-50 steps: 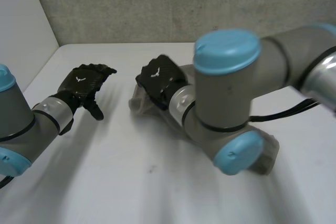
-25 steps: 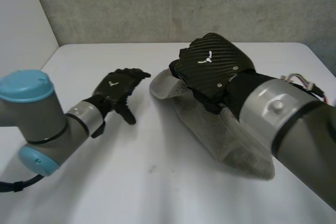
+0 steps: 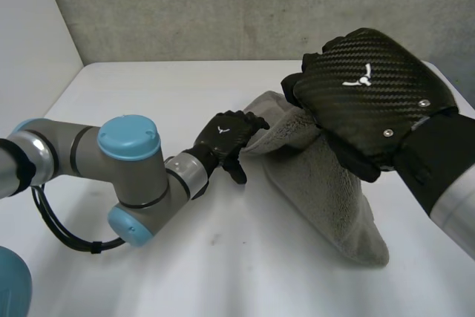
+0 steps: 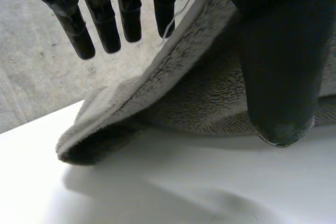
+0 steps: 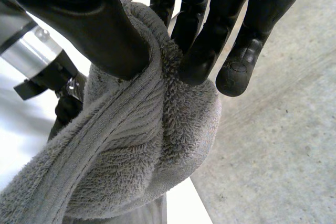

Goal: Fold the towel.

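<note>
Head view: the grey towel (image 3: 330,198) lies on the white table (image 3: 148,257). Its long axis runs from near right to a far end lifted by the right hand (image 3: 371,102), which bears a white emblem. The left hand (image 3: 226,135) meets the raised edge.
Left wrist view: its fingers (image 4: 105,24) hang straight and loose above the hem.
Right wrist view: the thumb (image 5: 100,30) and fingers pinch bunched towel.
</note>
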Controlling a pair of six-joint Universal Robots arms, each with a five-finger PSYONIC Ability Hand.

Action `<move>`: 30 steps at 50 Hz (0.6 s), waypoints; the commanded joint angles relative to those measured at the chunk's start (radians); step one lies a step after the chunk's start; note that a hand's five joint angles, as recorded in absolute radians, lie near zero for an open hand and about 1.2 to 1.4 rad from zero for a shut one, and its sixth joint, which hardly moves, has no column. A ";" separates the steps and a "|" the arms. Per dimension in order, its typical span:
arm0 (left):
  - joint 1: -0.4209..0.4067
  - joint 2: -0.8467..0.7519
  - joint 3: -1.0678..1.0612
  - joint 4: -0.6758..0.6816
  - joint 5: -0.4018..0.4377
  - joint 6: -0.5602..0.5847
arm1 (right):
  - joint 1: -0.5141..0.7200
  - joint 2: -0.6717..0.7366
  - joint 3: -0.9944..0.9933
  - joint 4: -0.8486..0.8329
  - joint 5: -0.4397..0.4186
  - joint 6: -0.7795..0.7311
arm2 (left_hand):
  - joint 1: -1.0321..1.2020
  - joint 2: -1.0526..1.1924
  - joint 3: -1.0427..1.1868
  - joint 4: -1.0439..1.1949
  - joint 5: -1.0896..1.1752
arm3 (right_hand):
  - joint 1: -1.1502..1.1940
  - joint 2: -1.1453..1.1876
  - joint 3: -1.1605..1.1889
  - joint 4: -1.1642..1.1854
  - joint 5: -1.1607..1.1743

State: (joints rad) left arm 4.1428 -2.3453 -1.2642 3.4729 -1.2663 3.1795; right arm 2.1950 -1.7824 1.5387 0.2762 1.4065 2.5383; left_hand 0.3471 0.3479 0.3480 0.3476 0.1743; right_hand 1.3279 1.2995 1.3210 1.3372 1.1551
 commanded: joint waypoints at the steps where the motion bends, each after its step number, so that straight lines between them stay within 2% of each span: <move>1: -0.018 -0.026 0.055 0.015 -0.045 -0.087 | 0.000 -0.078 0.006 0.008 0.003 0.045 | 0.145 0.144 0.144 0.145 0.143 | 0.068 0.097 0.075 0.059 0.067; 7: -0.052 -0.071 0.097 0.020 -0.053 -0.092 | -0.001 -0.132 -0.011 0.025 0.008 0.060 | 0.398 0.397 0.397 0.397 0.396 | 0.068 0.097 0.075 0.059 0.067; 9: -0.053 -0.100 0.127 0.020 -0.054 -0.092 | -0.003 -0.141 -0.025 0.050 0.011 0.062 | 0.737 0.736 0.736 0.736 0.735 | 0.068 0.097 0.075 0.059 0.067; 10: -0.053 -0.100 0.128 0.020 -0.054 -0.092 | -0.003 -0.141 -0.025 0.051 0.011 0.062 | 0.738 0.738 0.737 0.738 0.737 | 0.068 0.097 0.075 0.059 0.067; 11: -0.053 -0.114 0.144 0.020 -0.057 -0.092 | -0.006 -0.141 -0.032 0.058 0.012 0.062 | 0.916 0.915 0.915 0.915 0.914 | 0.068 0.097 0.075 0.059 0.067; 12: -0.053 -0.114 0.144 0.020 -0.057 -0.092 | -0.006 -0.141 -0.032 0.058 0.012 0.062 | 0.917 0.917 0.917 0.917 0.916 | 0.068 0.097 0.075 0.059 0.067; 13: -0.053 -0.121 0.158 0.020 -0.062 -0.090 | -0.012 -0.141 -0.035 0.066 0.012 0.060 | 1.048 1.047 1.047 1.047 1.046 | 0.068 0.097 0.075 0.059 0.067; 15: -0.053 -0.123 0.170 0.018 -0.082 -0.084 | -0.021 -0.141 -0.037 0.069 0.014 0.060 | 1.049 1.048 1.048 1.049 1.047 | 0.068 0.097 0.075 0.059 0.067; 17: -0.040 -0.109 0.177 0.015 -0.180 -0.052 | -0.073 -0.132 -0.040 0.072 0.019 0.056 | 1.049 1.048 1.048 1.049 1.047 | 0.068 0.097 0.075 0.059 0.067; 18: -0.039 -0.109 0.177 0.015 -0.180 -0.052 | -0.074 -0.132 -0.040 0.072 0.019 0.056 | 1.049 1.048 1.048 1.049 1.047 | 0.068 0.097 0.075 0.059 0.067; 19: -0.026 -0.091 0.174 0.014 -0.244 -0.017 | -0.116 -0.123 -0.040 0.072 0.017 0.053 | 1.049 1.048 1.048 1.049 1.047 | 0.068 0.097 0.075 0.059 0.067; 20: -0.026 -0.091 0.174 0.014 -0.245 -0.016 | -0.116 -0.123 -0.040 0.072 0.017 0.053 | 1.049 1.048 1.048 1.049 1.047 | 0.068 0.097 0.075 0.059 0.067; 22: 0.040 -0.004 0.146 0.008 -0.344 0.071 | -0.210 -0.106 -0.040 0.067 -0.009 0.056 | 1.049 1.048 1.048 1.049 1.047 | 0.068 0.097 0.075 0.059 0.067; 23: 0.040 -0.003 0.146 0.008 -0.344 0.071 | -0.210 -0.106 -0.040 0.067 -0.009 0.056 | 1.049 1.048 1.048 1.049 1.047 | 0.068 0.097 0.075 0.059 0.067; 25: 0.103 0.111 0.067 0.012 -0.357 0.172 | -0.283 -0.059 -0.045 0.064 -0.043 0.059 | 1.049 1.048 1.048 1.049 1.047 | 0.068 0.097 0.075 0.059 0.067; 26: 0.103 0.112 0.066 0.012 -0.357 0.172 | -0.284 -0.058 -0.045 0.064 -0.043 0.059 | 1.049 1.048 1.048 1.049 1.047 | 0.068 0.097 0.075 0.059 0.067; 28: 0.143 0.225 0.004 0.005 -0.322 0.252 | -0.326 -0.025 -0.057 0.063 -0.095 0.063 | 1.049 1.048 1.048 1.049 1.047 | 0.068 0.097 0.075 0.059 0.067; 30: 0.157 0.282 -0.023 0.000 -0.303 0.278 | -0.346 -0.014 -0.065 0.061 -0.110 0.065 | 1.049 1.048 1.048 1.049 1.047 | 0.068 0.097 0.075 0.059 0.067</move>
State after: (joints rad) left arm 4.2142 -2.2820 -1.1665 3.4831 -1.5938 3.3058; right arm 1.9531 -1.8589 1.4937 0.3435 1.3727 2.5955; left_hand 1.1985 1.2154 1.2146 1.2155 1.0307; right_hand 1.3294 1.3252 1.3210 1.3372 1.1552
